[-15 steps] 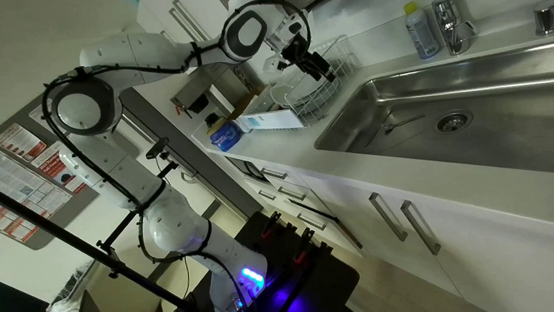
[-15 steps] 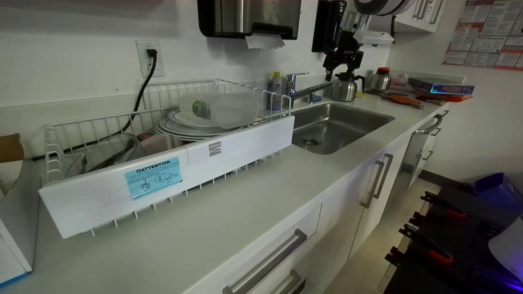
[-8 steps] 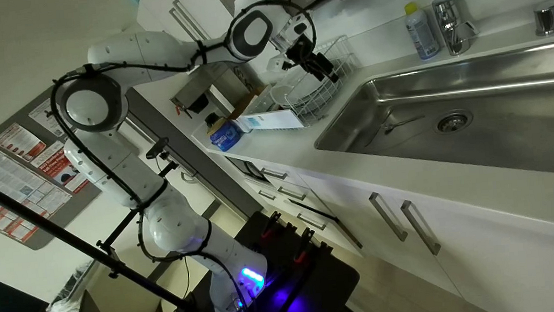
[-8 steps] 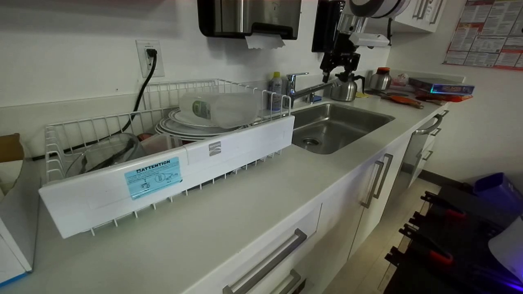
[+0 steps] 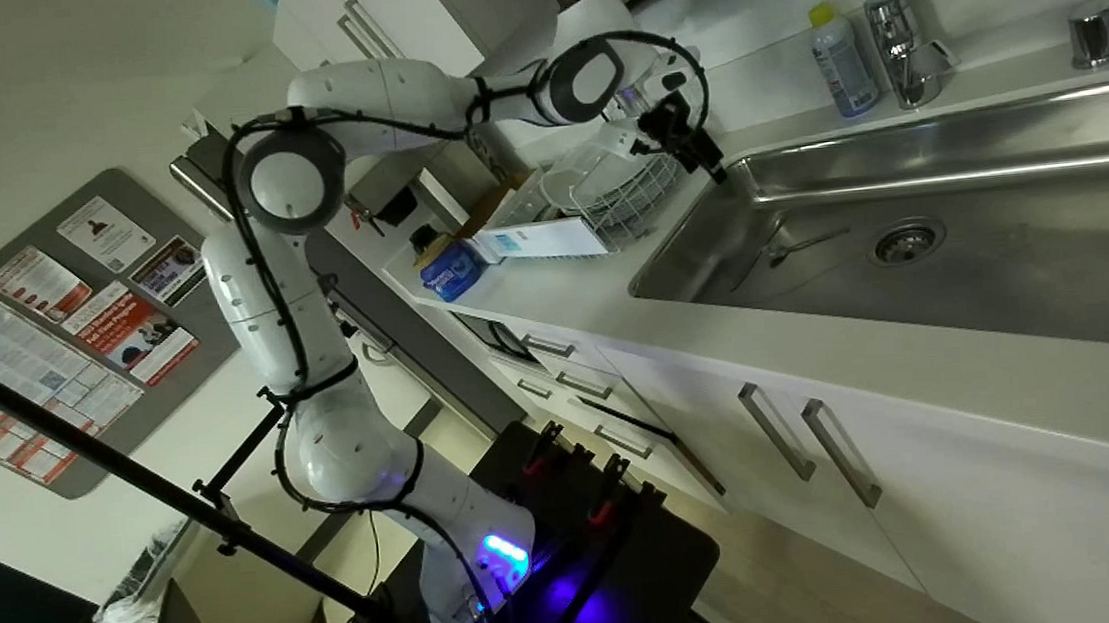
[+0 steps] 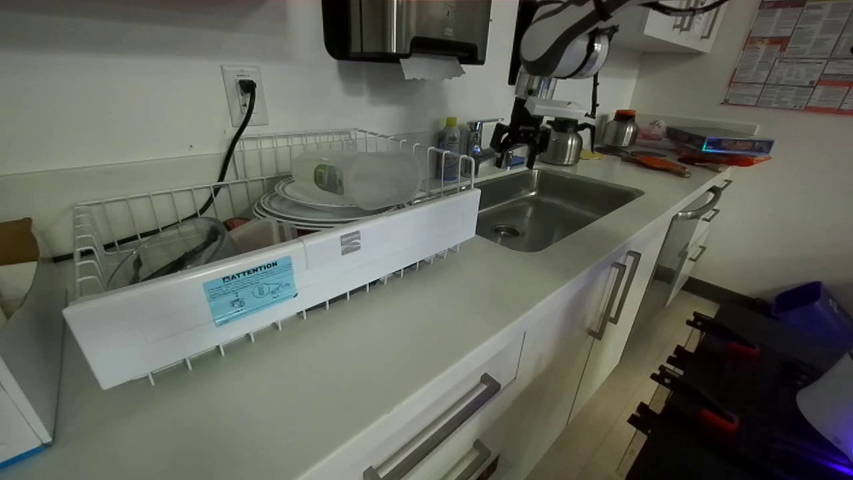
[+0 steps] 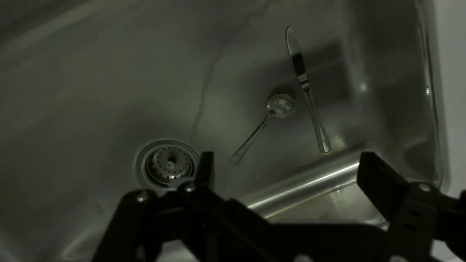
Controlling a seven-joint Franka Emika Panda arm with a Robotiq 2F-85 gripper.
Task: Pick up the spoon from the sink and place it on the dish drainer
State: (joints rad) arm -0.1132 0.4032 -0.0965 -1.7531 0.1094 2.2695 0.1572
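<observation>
Farthest left, dish drainer (image 5: 641,209): wire rack on the counter (image 6: 373,347), loaded with plates (image 6: 293,212); a slim thing could probably slip between its ribs unless laid flat.
Gripper (image 7: 287,160): spread wide, nothing between its fingers; in both exterior views it appears above the rim of the sink (image 5: 1043,274).
Knife (image 7: 309,98): in the wrist view, just beside the spoon (image 7: 259,129), seemingly not touching it; a finger lowered there could knock it.
Spoon bowl (image 5: 777,259): rounded, shiny, apparently metal; likely slippery, more so if wet, and apt to skid from a pinch. Whether it faces up or down is hard to tell.
Spoon handle (image 5: 815,244): slender, down on the sink floor; the whole piece should prove light, stiff and far from fragile. Best gripped, it seems, across the shaft close to the bowl, so the weightier end does not droop. The gripper would need some turn to square up with its slant, and the pinch must go low against the steel.
Drain (image 5: 910,242): near the handle's tip, the spoon lying between it and the knife.
</observation>
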